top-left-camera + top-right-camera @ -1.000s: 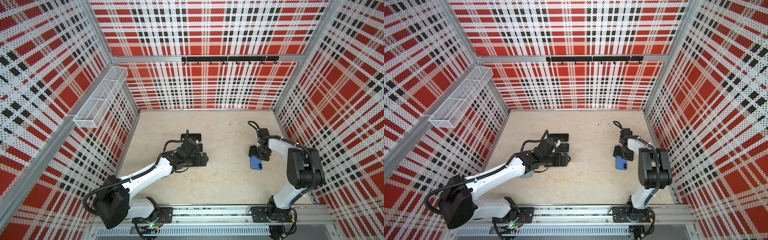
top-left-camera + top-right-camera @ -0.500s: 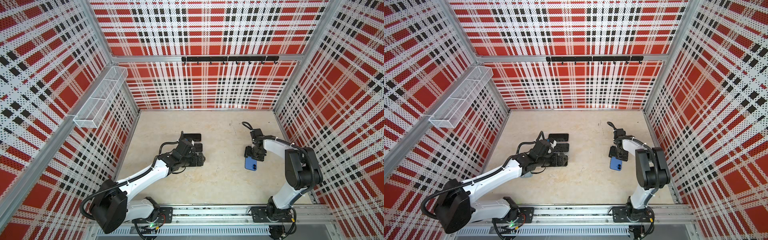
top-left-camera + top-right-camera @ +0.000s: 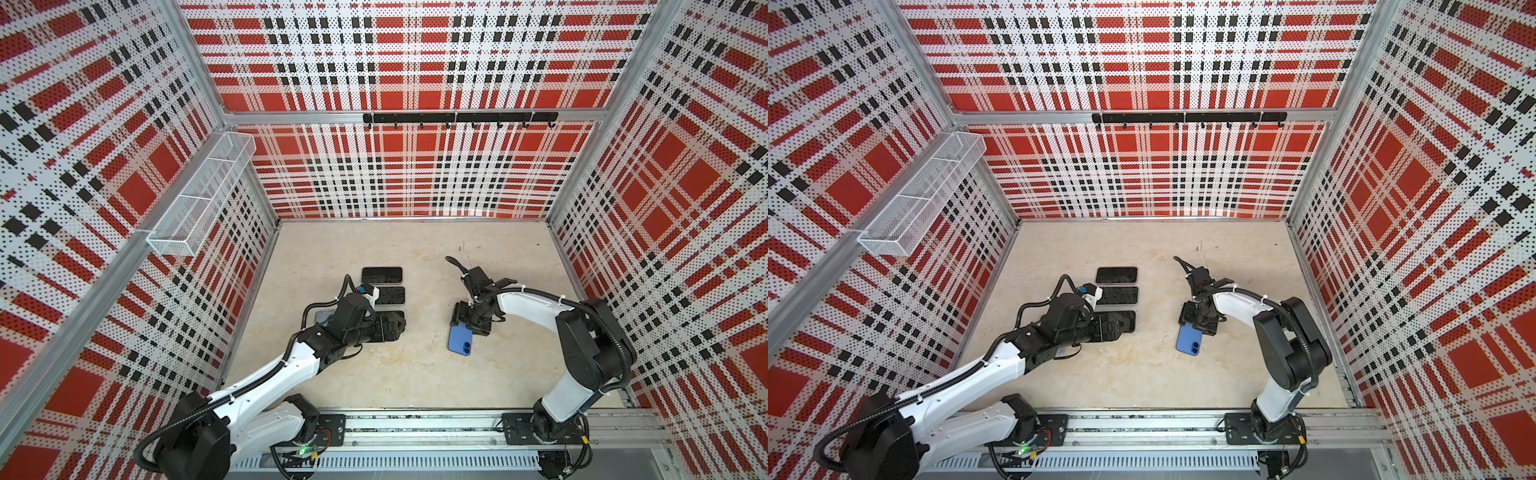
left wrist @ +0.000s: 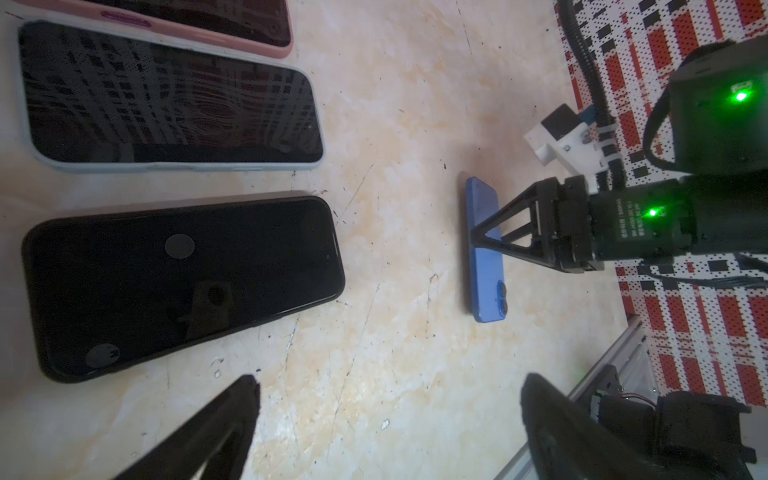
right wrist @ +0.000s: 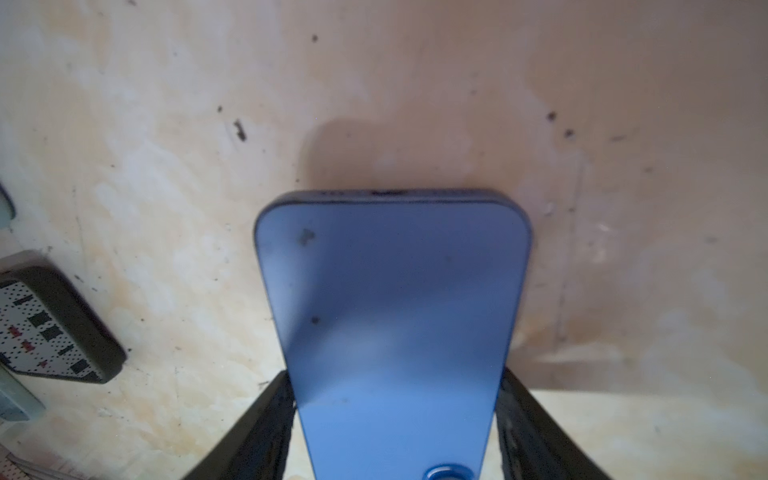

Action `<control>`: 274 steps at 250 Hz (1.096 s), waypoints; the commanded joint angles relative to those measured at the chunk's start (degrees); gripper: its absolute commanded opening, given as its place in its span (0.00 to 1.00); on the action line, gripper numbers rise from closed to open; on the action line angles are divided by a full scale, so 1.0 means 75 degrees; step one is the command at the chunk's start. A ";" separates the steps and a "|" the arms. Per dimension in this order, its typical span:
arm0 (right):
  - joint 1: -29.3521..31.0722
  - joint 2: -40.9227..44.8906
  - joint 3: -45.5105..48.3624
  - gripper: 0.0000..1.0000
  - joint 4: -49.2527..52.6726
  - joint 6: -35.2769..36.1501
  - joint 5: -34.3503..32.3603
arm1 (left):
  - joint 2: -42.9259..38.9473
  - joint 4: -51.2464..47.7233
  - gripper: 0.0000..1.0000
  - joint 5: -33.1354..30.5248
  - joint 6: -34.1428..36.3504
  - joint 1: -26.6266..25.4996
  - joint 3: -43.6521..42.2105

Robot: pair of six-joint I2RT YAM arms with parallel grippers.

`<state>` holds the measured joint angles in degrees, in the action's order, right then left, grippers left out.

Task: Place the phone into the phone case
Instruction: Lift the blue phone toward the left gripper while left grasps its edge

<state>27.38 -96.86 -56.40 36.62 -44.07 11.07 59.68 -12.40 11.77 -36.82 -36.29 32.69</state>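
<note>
Three dark slabs lie in a row on the 9 o'clock side of the worktop [image 3: 1142,374] in both top views. A black phone [image 3: 1130,321] closes the row's 6 o'clock end. The left gripper [image 3: 1111,326] is over its near part, jaws spread to their widest and holding nothing. Toward 3 o'clock, well apart from the row, the right gripper [image 3: 1198,326] has the blue phone [image 3: 1188,343], back up, lenses toward 6 o'clock. I judge the step to be the carry: the phone is taken but not yet at the case.

The left wrist view adds detail that the top views lack. The other two slabs are phones already in cases, a pale-blue cased phone [image 4: 166,112] and a pink cased phone [image 4: 208,20]. The black one is a phone too, its glossy screen facing up.

The right wrist view shows the grip up close. One finger sits on each long edge, with the jaws closed across the phone's width. The phone's far end throws a shadow on the worktop.

The next move calls for travel toward 9 o'clock and lining up the long axes. The phone must also be turned, since its back faces up.
</note>
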 commanded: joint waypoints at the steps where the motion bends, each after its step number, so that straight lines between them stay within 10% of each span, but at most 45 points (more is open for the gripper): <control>1: 0.0054 -0.0129 -0.0006 0.47 -0.0711 -0.0757 0.0364 | -0.0262 0.0521 0.99 0.0367 0.0060 0.0018 -0.0219; 154: 0.0065 0.0705 0.0989 0.47 -0.2521 -0.1606 0.1382 | 0.2046 0.3964 1.00 0.1170 0.0054 -0.0951 -0.0872; 274: 0.0064 0.0856 0.1298 0.47 -0.2888 -0.1693 0.1452 | 0.4747 0.5523 0.81 0.2140 -0.0251 -0.1171 0.0229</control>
<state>27.68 -92.25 -47.09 18.28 -55.79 21.10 93.41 24.80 26.02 -38.17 -44.14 31.77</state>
